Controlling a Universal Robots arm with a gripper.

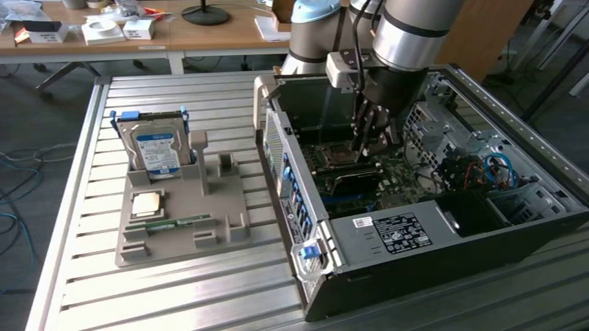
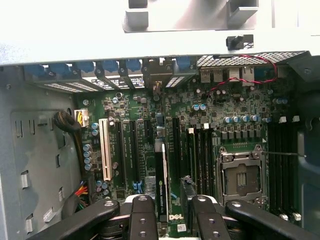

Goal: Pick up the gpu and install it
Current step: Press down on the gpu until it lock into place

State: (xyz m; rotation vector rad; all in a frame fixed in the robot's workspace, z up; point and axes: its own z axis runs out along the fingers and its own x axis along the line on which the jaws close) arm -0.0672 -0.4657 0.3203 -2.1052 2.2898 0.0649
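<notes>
- Step in hand: putting the graphics card (image 2: 163, 175) into its place inside the computer case (image 1: 387, 233). The picking-up part looks done.
- Graphics card: deep inside the computer case, on the green board (image 2: 240, 100), in among the long slots. Looks to be down in a slot already, but hard to be sure it is all the way in.
- Pincer (image 2: 172, 216): low inside the computer case, right over the near end of the graphics card, spread apart with one finger on each side. Gap looks wider than the thin card, so likely not pinching it. Cannot tell if one finger touches it.
- Which way it points: standing up on its thin edge, not lying flat. Long way runs from the back wall of the computer case, the wall with the blue clips, straight toward the pincer, in line with the slots beside it. Silver end seems to be at that back wall, but not clear.
- Needed for the next move, as a guess: card kept straight and pushed down evenly, with fingers kept off the small parts beside it.
- Outside the computer case, on the table (image 1: 184, 303): a grey tray (image 1: 165, 241) with a hard drive (image 1: 158, 148) standing in it.
</notes>
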